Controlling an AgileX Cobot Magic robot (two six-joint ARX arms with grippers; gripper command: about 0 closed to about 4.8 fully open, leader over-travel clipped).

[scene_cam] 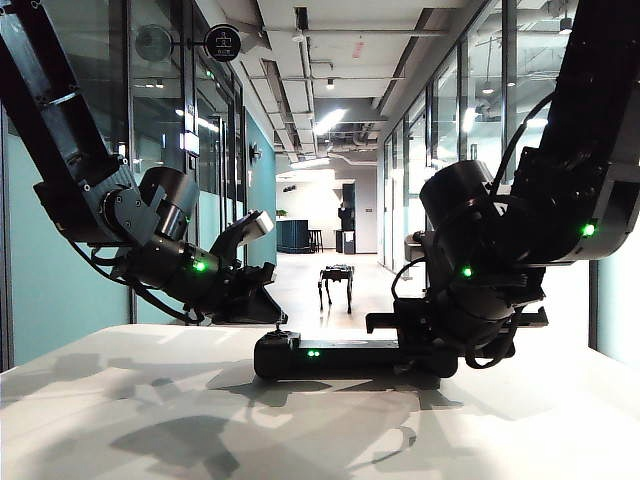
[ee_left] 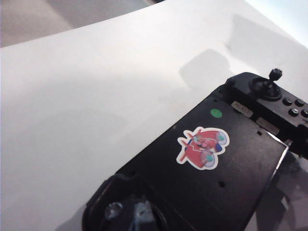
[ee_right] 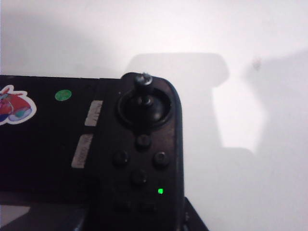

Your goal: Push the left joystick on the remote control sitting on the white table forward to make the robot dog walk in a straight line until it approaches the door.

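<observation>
where writing might be read, the two pale labels (ee_right: 91,129) on the remote control (scene_cam: 330,356) are too blurred to make out; a red-and-white cartoon sticker (ee_left: 203,147) sits at the middle of its face beside a green dot (ee_left: 216,113), and a round black sign (scene_cam: 222,41) with a white symbol hangs in the corridor. the remote control lies flat on the white table (scene_cam: 150,420), its long axis running across the exterior view, small green lights toward the camera. the left joystick (scene_cam: 279,330) stands at its left end under the left gripper (scene_cam: 262,305), whose jaws are shut on nothing. the right joystick (ee_right: 143,80) stands nearly upright at the other end. the right gripper (scene_cam: 425,345) sits at the controller's right end; whether it grips i cannot tell. the robot dog (scene_cam: 336,281) stands far down the corridor floor, beyond the table.
</observation>
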